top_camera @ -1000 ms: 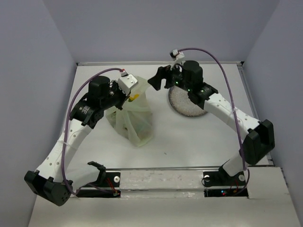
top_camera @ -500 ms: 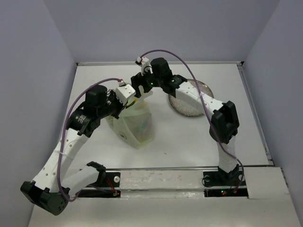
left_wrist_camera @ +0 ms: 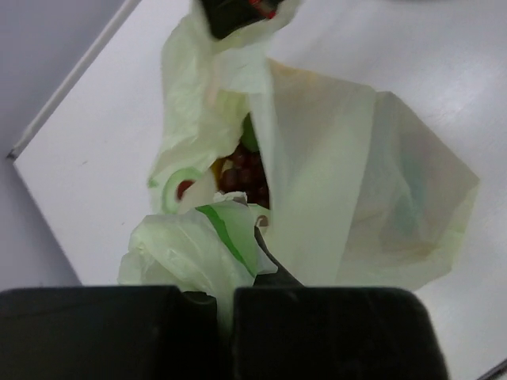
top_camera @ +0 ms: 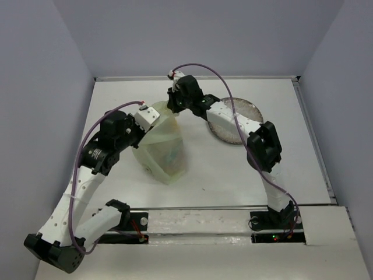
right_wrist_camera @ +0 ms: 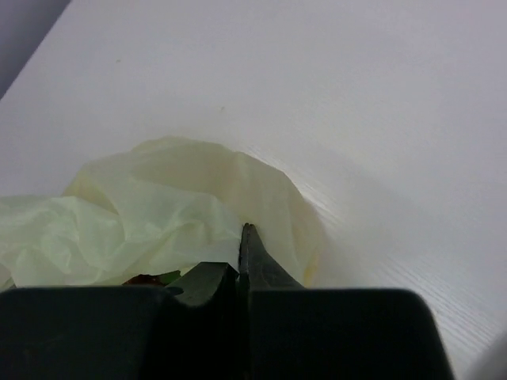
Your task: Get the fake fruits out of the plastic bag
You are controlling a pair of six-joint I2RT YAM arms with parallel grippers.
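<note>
**A:** Where the thin, crinkly, pale yellow-green plastic bag (top_camera: 163, 151) stands on the white table (top_camera: 233, 175), left of centre, which arm has hold of it?

**B:** Both. The left gripper (left_wrist_camera: 238, 273) is clamped tight on a bunched fold of the bag's left rim. The right gripper (right_wrist_camera: 242, 237) has its jaws pressed together on the far rim.

**A:** And the fake fruits (left_wrist_camera: 238, 180)?

**B:** Inside the bag, seen through its mouth: a dark purple grape bunch (left_wrist_camera: 250, 168), a green piece (left_wrist_camera: 249, 136) just beyond it, and a red one (left_wrist_camera: 184, 188) to the left.

**A:** Anything else?

**B:** A round grey speckled plate (top_camera: 247, 111) lies right of the bag, apart from it and partly under the right arm.
</note>
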